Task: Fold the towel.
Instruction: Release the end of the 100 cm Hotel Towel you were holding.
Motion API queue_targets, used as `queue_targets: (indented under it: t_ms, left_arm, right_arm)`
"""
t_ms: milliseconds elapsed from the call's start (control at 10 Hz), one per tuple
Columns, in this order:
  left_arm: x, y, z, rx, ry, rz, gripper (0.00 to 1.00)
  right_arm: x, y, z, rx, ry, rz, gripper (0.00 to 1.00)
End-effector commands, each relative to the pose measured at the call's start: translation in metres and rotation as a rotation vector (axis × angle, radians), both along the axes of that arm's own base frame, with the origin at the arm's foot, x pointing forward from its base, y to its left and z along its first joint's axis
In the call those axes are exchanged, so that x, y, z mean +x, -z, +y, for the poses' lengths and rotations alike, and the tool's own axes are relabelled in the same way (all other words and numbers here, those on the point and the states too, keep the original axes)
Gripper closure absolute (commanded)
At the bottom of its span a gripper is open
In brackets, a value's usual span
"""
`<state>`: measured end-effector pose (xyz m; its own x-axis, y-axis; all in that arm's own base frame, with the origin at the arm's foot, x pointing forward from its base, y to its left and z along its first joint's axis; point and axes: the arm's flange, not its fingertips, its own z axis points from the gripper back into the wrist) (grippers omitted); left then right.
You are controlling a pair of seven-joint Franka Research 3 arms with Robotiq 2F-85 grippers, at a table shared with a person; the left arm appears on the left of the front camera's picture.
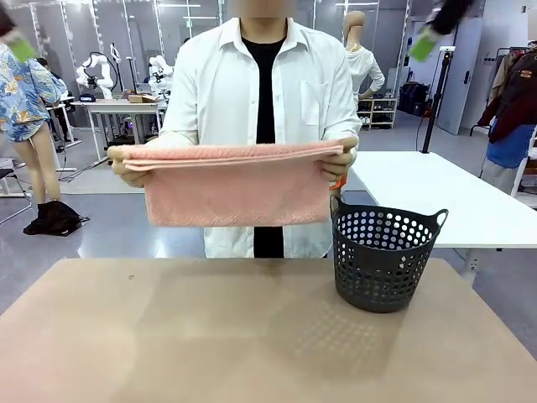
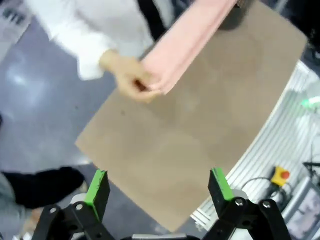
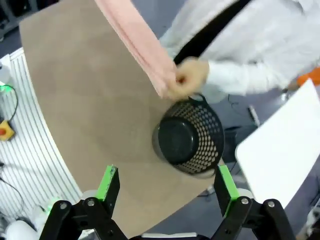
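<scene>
Here the person stands at the far side of the worktop (image 1: 210, 336), at the middle of the front view, and holds the towel (image 1: 235, 189) up in the air with both hands. One hand (image 1: 124, 162) pinches its end at picture left and the other hand (image 1: 344, 158) its end at picture right. The towel is stretched level between them, its top edge doubled over into a thick band, and the rest hangs down as a flat pink sheet in front of the person's white shirt. Its lower edge is clear of the worktop. The dark perforated basket (image 1: 382, 256) stands upright on the worktop at the right of the frame, just below and beside the towel's right end, with one of its handles close under that hand. In the left wrist view the left gripper (image 2: 159, 186) rises from the bottom edge with its jaws spread wide, high above the worktop, and the towel crosses the upper middle of the frame. In the right wrist view the right gripper (image 3: 167, 182) is likewise wide open, high above the worktop. The basket shows between and above its fingers, with the towel running toward the upper left.
</scene>
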<state>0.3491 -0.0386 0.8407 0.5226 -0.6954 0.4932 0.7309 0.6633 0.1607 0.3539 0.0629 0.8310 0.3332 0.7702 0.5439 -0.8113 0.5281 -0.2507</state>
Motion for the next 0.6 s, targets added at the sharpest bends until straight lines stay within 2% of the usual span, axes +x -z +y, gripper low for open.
queue_targets:
  t_ms: [0,200,500]
  left_arm:
    - [-0.023,0.021,0.034,-0.065,-0.206,-0.020,0.00]
    - [-0.047,0.029,0.075,-0.102,-0.401,-0.030,0.00]
    - [-0.068,0.043,0.110,-0.166,-0.504,-0.057,0.00]
  right_arm:
    - [-0.023,0.021,-0.034,0.125,0.143,-0.013,0.05]
    - [-0.041,0.028,-0.071,0.194,0.254,-0.008,0.05]
    - [-0.057,0.039,-0.099,0.285,0.335,-0.013,0.05]
